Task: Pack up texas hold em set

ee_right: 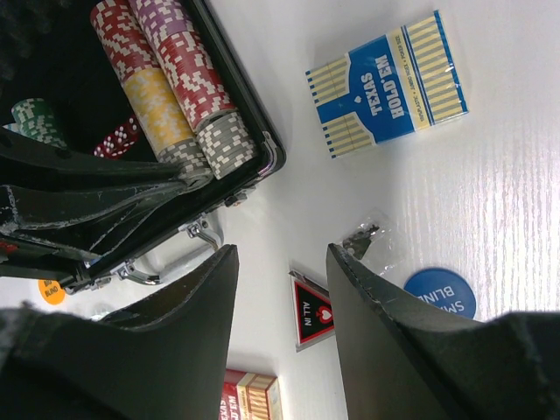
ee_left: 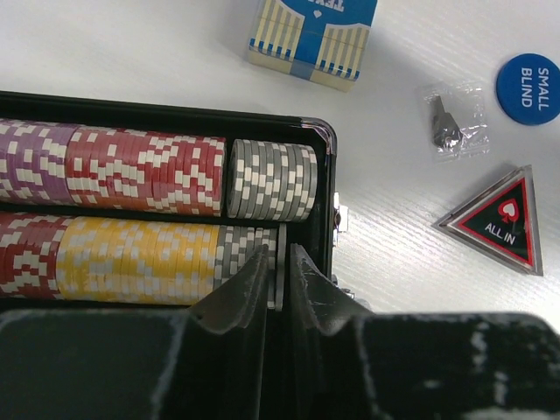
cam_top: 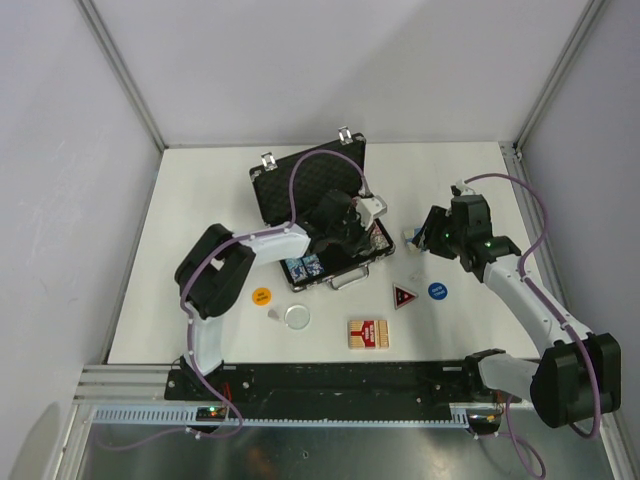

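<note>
The left gripper (ee_left: pixel 278 255) is down at the end of the nearer chip row, its fingers a narrow gap apart with a single gray chip (ee_left: pixel 281 262) on edge between them. They have let it go. The right gripper (ee_right: pixel 280 262) hovers over the table with its fingers well apart and nothing between them.

The case (ee_left: pixel 175 112) lies open in the middle of the table, its lid up at 12 o'clock and rows of chips (ee_left: pixel 140 171) packed inside. Each chip is light, hard and smooth. It is probably best pinched across its flat faces, since a slack grip on the rim would likely let it roll.

The loose pieces lie around the case:
- A blue deck (ee_right: pixel 385 83) marked "TEXAS HOLD'EM" looks like a stiff wrapped box, and its glossy wrap may be slippery, so I would take it across the short sides.
- A blue button (ee_left: pixel 528 87) at 4 o'clock from the case reads "SMALL BLIND".
- A red triangle (ee_left: pixel 499 223) at 5 o'clock reads "ALL IN".
- A small clear bag (ee_left: pixel 455 122) near the blue button is soft and crinkly.
- A red deck (cam_top: pixel 368 333) lies at 6 o'clock.
- An orange button (cam_top: pixel 261 296) at 8 o'clock shows "BLIND".

The button and triangle lie flat and look hard to get under.
</note>
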{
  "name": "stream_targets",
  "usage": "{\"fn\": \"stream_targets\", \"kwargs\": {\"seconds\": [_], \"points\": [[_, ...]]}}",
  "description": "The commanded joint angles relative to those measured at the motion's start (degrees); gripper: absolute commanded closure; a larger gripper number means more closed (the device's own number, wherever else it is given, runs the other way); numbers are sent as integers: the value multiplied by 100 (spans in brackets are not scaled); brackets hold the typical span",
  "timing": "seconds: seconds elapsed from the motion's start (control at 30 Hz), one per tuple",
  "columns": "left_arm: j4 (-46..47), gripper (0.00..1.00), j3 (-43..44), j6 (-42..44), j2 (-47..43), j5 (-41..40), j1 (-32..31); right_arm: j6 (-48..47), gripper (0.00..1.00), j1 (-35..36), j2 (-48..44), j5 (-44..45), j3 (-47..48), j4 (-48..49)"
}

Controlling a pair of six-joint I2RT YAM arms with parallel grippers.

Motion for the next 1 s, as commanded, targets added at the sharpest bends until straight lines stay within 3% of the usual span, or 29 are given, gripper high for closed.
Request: {"fn": "stream_targets", "kwargs": {"seconds": [0.0,0.1,0.17,0.5,0.73,0.97], "points": [[114,76,262,-181,44,-628,-90,31,49,-22,24,-70,101,178],[111,65,267,-284,-4,-868,-93,34,49,-23,6,-78,101,199],[111,63,272,-329,-60,-909,-93,27,49,-21,1,-89,105,217],[-43,70,504,-687,-430,-872,-89,6,46,-21,27,-204,101,246],[-629,71,748,-819,-906,-1155,-49,-153,33,173,39,159,103,-1],[-676,49,444,-843,-1852,-1820,-15,-212,26,786,47,796,106,-227]]}}
